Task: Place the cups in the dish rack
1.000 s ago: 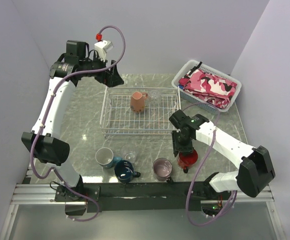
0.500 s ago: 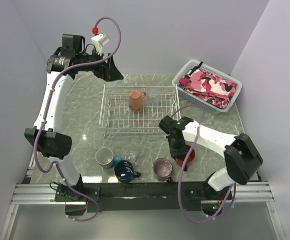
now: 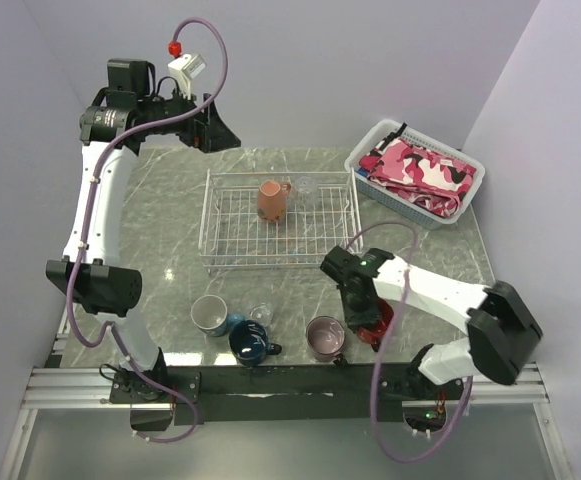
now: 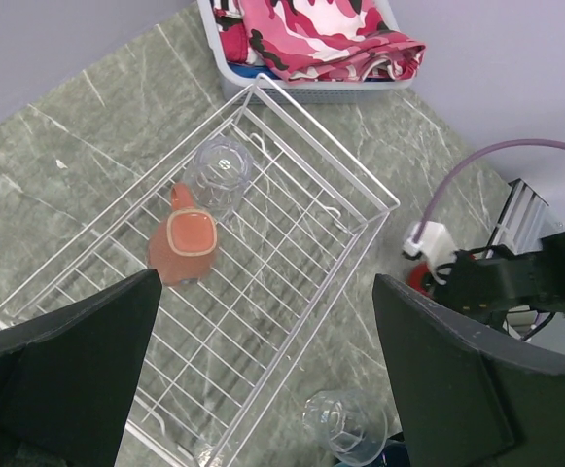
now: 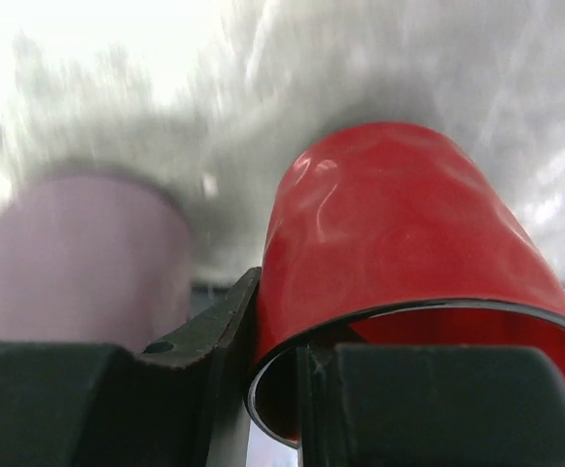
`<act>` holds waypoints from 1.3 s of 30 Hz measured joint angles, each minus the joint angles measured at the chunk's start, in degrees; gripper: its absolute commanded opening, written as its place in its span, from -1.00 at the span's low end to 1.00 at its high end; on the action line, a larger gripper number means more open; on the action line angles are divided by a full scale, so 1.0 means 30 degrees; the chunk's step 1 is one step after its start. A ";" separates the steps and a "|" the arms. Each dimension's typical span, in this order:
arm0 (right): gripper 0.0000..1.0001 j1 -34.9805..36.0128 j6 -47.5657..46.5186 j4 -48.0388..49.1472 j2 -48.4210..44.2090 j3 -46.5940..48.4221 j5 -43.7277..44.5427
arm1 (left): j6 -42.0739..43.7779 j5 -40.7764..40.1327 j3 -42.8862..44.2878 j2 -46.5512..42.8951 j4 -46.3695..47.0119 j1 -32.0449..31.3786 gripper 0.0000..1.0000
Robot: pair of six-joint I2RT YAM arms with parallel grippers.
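My right gripper (image 3: 367, 312) (image 5: 278, 389) is shut on the rim of the red mug (image 3: 380, 320) (image 5: 399, 243), one finger inside it and one outside, at the table's front right. Left of it stands the mauve mug (image 3: 325, 338) (image 5: 78, 263). The dish rack (image 3: 206, 215) (image 4: 360, 209) holds the salmon mug (image 3: 271, 200) (image 4: 187, 246) and a clear glass (image 3: 307, 186) (image 4: 221, 173). In front of the rack are the teal mug (image 3: 211, 314), the navy mug (image 3: 251, 342) and another glass (image 3: 261, 314) (image 4: 345, 423). My left gripper (image 3: 213, 135) (image 4: 263, 389) hangs open, high over the back left.
A white plastic basket (image 3: 370, 150) (image 4: 311, 92) of pink patterned cloth (image 3: 420, 172) sits at the back right, close to the rack's right corner. Walls close in on the left, back and right.
My right gripper has dropped beside the red mug and closed on its rim. The left arm has lifted only a little.
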 measured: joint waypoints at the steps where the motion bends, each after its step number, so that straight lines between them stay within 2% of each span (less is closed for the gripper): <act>1: -1.00 0.0109 0.0182 -0.0517 -0.0627 -0.0066 -0.0131 | -0.0022 0.0044 0.0000 0.0029 0.0007 0.0000 0.93; 4: -1.00 0.0233 0.0474 -0.2040 -0.2390 0.0277 -0.0299 | -0.0036 0.0087 0.0000 0.0124 0.0058 0.0000 0.93; 7: -1.00 -0.0044 0.0270 -0.4218 -0.2929 0.3024 -0.0073 | -0.0131 0.0117 0.0000 0.0240 0.0277 0.0000 0.93; 9: -1.00 -0.0597 -0.0182 -0.5180 -0.2295 0.6091 0.0138 | -0.0503 0.0328 0.0000 0.0342 0.0495 -0.0029 0.93; 12: -1.00 -0.2018 -0.1129 -0.5770 -0.0160 1.2400 -0.0051 | -0.1304 0.0998 0.0532 0.0852 0.0743 -0.0124 0.93; 15: -1.00 -0.4561 -0.1843 -0.4277 0.2244 1.8863 -0.2142 | -0.2586 0.1843 0.0925 0.1348 0.1537 -0.0182 0.93; 18: -1.00 -0.6958 -0.1304 -0.0175 0.2769 2.0648 -0.5581 | -0.4437 0.2965 -0.0291 0.1027 0.3220 -0.0160 0.93; 21: -1.00 -0.8888 0.1705 0.6892 0.2302 1.8535 -0.9653 | -0.7104 0.4393 -0.2550 0.0211 0.5741 -0.0124 0.93; 26: -1.00 -0.9253 0.7329 1.7231 0.4087 1.6145 -1.3617 | -1.1912 0.5960 -0.5814 -0.0860 1.0353 -0.0146 0.93; 30: -1.00 -0.9049 1.2684 2.5492 0.7293 1.5824 -1.5008 | -1.4156 0.6258 -0.6295 -0.0984 1.2560 -0.0583 0.93; 34: -1.00 -0.8808 1.6509 3.0090 0.9770 1.5941 -1.5555 | -1.5293 0.6229 -0.6288 -0.0984 1.3784 -0.0998 0.93; 39: -1.00 -0.8422 1.8892 3.2319 1.0593 1.5934 -1.5846 | -1.5773 0.6193 -0.6244 -0.0984 1.4455 -0.0962 0.93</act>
